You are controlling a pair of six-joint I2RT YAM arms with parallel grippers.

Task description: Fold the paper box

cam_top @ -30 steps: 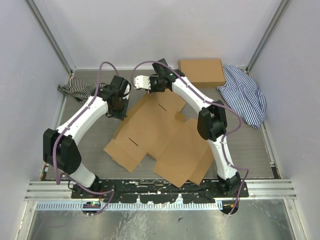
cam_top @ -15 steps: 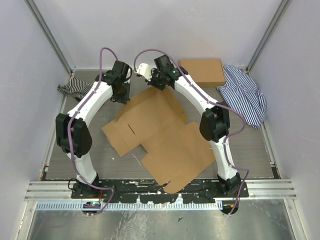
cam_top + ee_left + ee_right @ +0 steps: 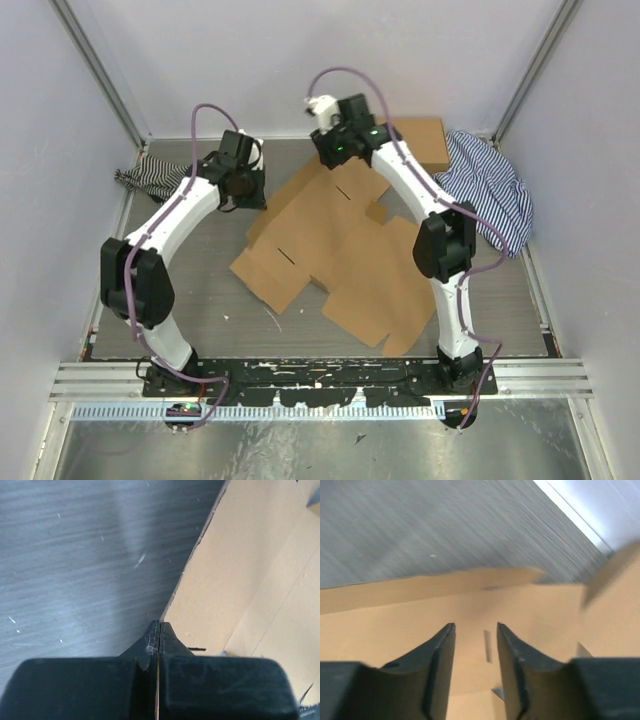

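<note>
From above, the box [image 3: 330,250] lies mostly unfolded in the middle of the table [image 3: 180,300], with its far-left side panel raised. The left gripper [image 3: 247,187] is at its far-left edge and the right gripper [image 3: 335,157] is at its far edge.

In the left wrist view, the fingers [image 3: 172,647] are pressed together and the box's edge runs straight into their tip. They appear to pinch the rim, though the contact itself is hidden.

In the right wrist view, which is blurred, the fingers [image 3: 440,647] stand apart above a panel with a short slit [image 3: 486,646] between them, gripping nothing.

I judge this to be an early folding step — folding has begun. The next move calls for the right gripper to take a flap edge and lift it along a crease, while the left pins the sheet.
</note>
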